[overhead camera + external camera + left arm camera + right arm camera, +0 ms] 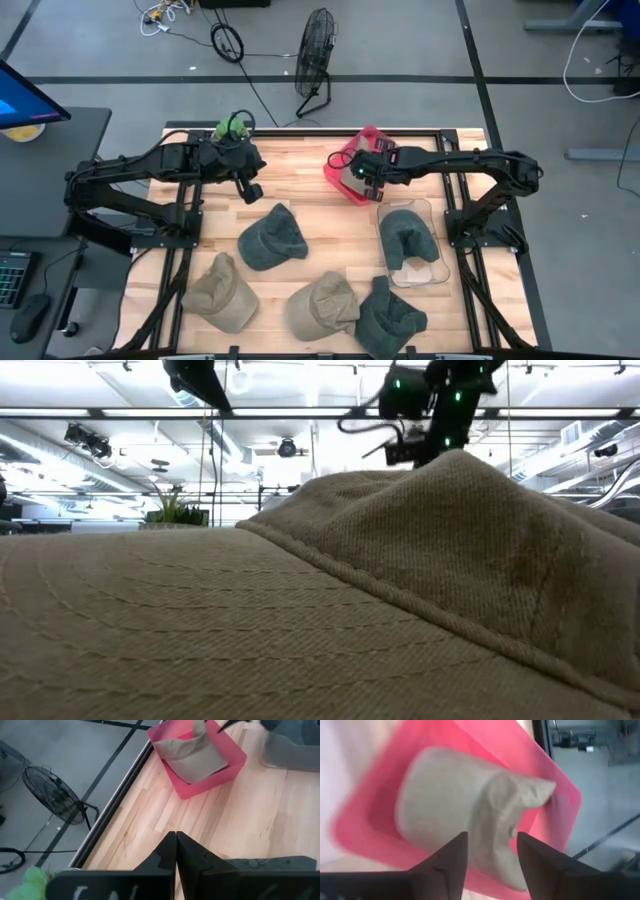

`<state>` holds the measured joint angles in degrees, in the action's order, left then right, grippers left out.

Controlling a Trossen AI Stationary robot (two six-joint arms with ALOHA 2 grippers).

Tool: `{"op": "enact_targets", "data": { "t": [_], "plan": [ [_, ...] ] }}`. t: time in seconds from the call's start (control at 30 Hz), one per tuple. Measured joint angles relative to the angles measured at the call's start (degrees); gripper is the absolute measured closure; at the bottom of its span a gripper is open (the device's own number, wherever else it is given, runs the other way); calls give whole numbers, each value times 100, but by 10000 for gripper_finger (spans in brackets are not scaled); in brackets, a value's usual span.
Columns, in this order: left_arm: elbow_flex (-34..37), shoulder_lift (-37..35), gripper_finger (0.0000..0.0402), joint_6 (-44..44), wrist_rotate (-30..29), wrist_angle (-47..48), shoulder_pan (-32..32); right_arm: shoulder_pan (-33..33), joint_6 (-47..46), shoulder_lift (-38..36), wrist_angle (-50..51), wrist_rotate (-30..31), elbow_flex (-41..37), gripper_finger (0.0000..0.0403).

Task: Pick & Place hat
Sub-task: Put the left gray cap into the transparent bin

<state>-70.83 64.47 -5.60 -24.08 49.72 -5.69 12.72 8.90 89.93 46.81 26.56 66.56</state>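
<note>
A khaki hat [455, 805] lies in the pink bin [345, 178] near the table's far edge; the left wrist view shows this hat [192, 757] in the bin [235, 762] too. My right gripper [492, 857] hovers over the bin, open, with a raised fold of the hat between its fingers. My left gripper [176, 851] is shut and holds nothing, above bare wood left of the bin [250, 187]. On the table lie a dark green hat [272, 238], two khaki hats [222, 292] [322, 305] and another green one [390, 318]. My right gripper comes from above, pointing down into the pink bin, and its open fingers [447, 860] stand on either side of the khaki hat's raised fold [495, 820]. Whether they touch the cloth, I cannot tell. The hat rests on the bin's floor.
A clear container [412, 245] on the right holds a dark green hat. A khaki hat [300, 610] fills the low view's foreground. Bare wood [300, 180] lies between the two grippers. A fan [315, 55] stands on the floor beyond the far edge.
</note>
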Motion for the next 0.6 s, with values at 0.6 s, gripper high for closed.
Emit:
{"op": "enact_targets", "data": {
  "t": [0.6],
  "plan": [
    [2614, -403, 390, -878, 1603, -1157, 1101, -1098, -418, -302, 141, -409, 230, 222]
  ]
}}
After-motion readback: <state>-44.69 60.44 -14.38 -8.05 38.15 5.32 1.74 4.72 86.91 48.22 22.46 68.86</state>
